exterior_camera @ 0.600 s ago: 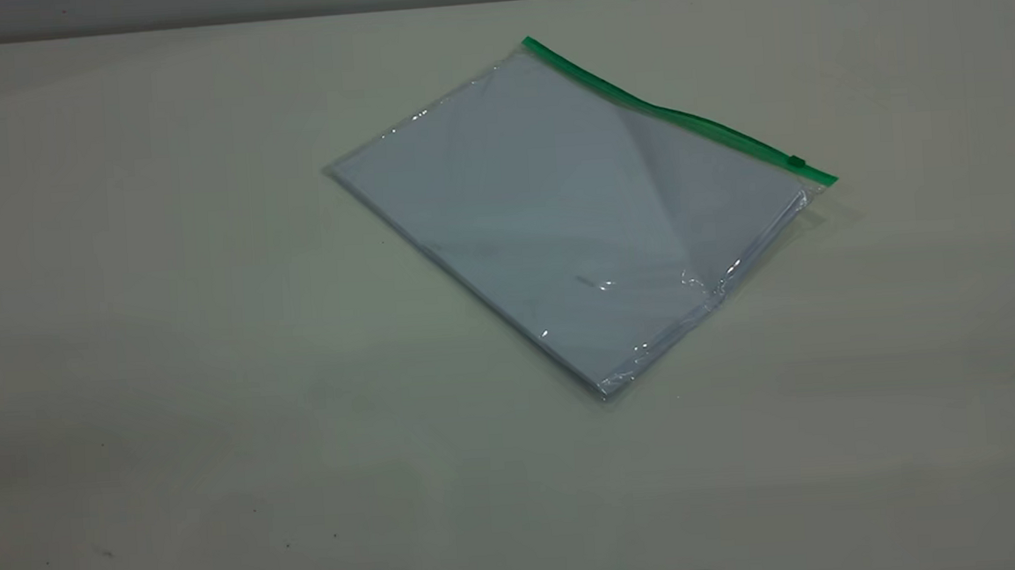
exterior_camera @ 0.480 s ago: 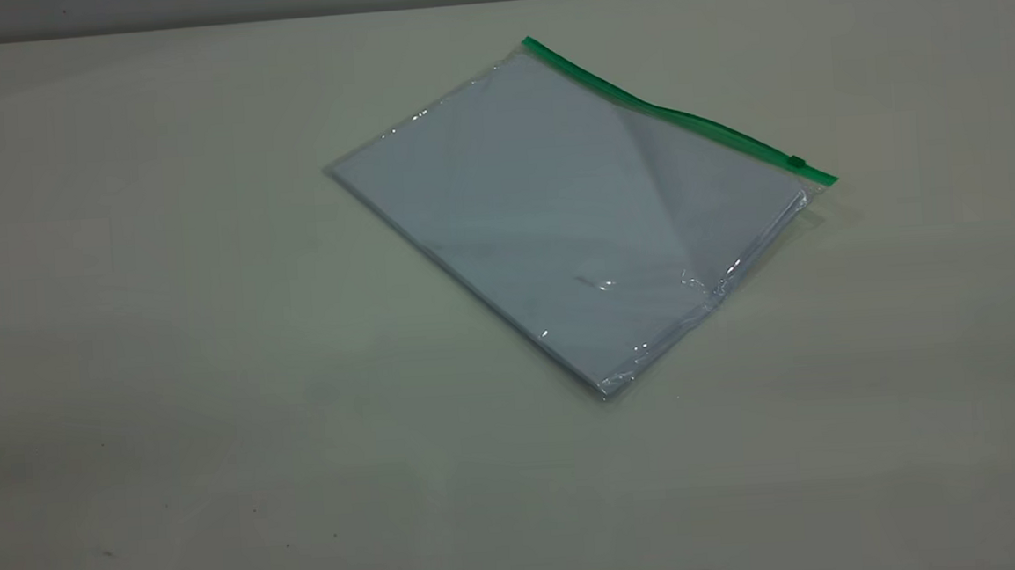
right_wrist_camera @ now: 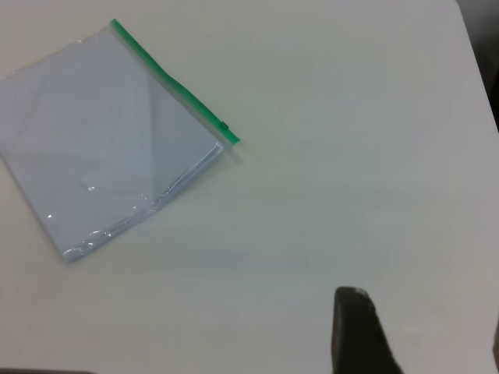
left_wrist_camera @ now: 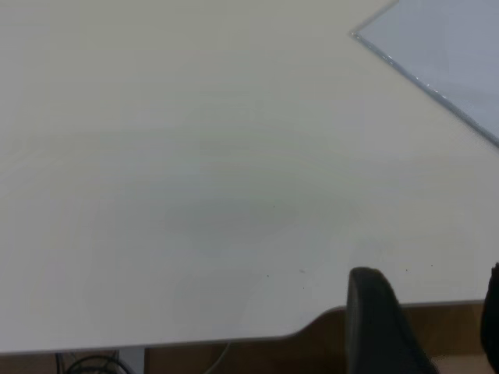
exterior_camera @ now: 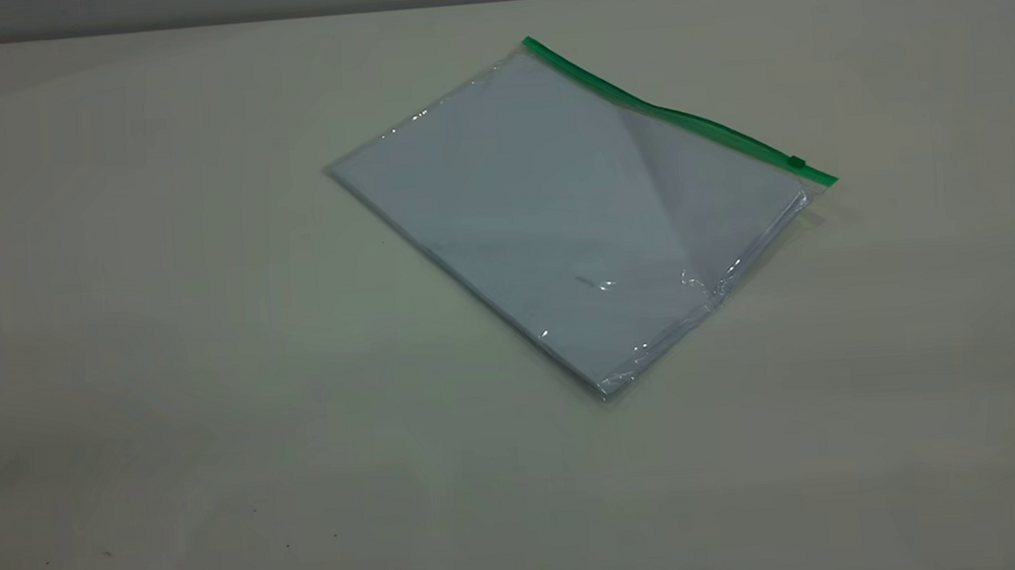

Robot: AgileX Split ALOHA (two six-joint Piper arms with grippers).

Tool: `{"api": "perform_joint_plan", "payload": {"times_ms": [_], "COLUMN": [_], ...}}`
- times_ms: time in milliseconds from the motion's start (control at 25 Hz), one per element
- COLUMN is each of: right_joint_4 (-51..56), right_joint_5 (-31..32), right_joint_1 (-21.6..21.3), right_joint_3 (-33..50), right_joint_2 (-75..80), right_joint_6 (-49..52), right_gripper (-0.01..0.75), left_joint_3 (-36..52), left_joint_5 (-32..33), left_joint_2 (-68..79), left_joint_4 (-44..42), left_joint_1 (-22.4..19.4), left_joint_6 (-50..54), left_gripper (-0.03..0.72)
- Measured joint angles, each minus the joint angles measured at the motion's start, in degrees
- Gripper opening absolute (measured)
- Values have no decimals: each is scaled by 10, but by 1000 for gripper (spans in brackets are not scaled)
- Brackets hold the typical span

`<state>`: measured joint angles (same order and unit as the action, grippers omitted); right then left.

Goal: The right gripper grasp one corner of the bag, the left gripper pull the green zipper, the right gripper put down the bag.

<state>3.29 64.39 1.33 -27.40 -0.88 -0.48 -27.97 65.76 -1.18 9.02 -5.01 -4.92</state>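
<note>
The bag [exterior_camera: 574,219] lies flat on the worktop [exterior_camera: 167,341], turned at an angle, white paper sheets [exterior_camera: 511,197] inside it. The green zipper [exterior_camera: 678,114] runs along the bag's far long edge, and its slider tab [exterior_camera: 796,162] sits close to the strip's right end. The corner of the bag [exterior_camera: 827,179] where the green strip ends there rests on the worktop, nothing touching it. The opposite strip end is at the bag's far corner. The plastic is wrinkled with glints near the bag's near corner.

No arm shows in the exterior view.

Right wrist view: the bag [right_wrist_camera: 109,140] is well apart from the right hand [right_wrist_camera: 417,331], with bare worktop [right_wrist_camera: 351,156] between them. The zipper [right_wrist_camera: 173,82] and its slider tab [right_wrist_camera: 223,126] are visible there, tab near the corner [right_wrist_camera: 232,140] that faces toward this hand. One dark fingertip [right_wrist_camera: 355,327] shows clearly and a sliver of the other at the frame edge; fingers are spread wide, holding nothing.

Left wrist view: only a plain clear corner of the bag [left_wrist_camera: 444,54] is in frame, well apart from the left hand [left_wrist_camera: 433,319]. That hand hovers by the worktop's [left_wrist_camera: 156,195] near edge, one finger [left_wrist_camera: 378,319] plain and the other just at the frame edge, set wide apart, empty. The green strip is out of this view.
</note>
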Motion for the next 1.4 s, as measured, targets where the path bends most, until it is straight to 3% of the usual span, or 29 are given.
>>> {"api": "perform_joint_plan", "payload": {"times_ms": [1200, 1400], "right_joint_4": [2, 35], "right_joint_5": [-1, -29], "right_joint_1": [10, 10], "right_joint_3": [0, -4], "right_joint_2": [0, 41], "right_joint_6": [0, -3], "right_gripper": [452, 452], "left_joint_3": [0, -13], "left_joint_5": [-11, -30], "left_joint_2": [0, 57], "left_joint_4": [22, 48], "left_joint_1": [0, 0], "left_joint_6": [0, -7], "left_gripper": [395, 395]}}
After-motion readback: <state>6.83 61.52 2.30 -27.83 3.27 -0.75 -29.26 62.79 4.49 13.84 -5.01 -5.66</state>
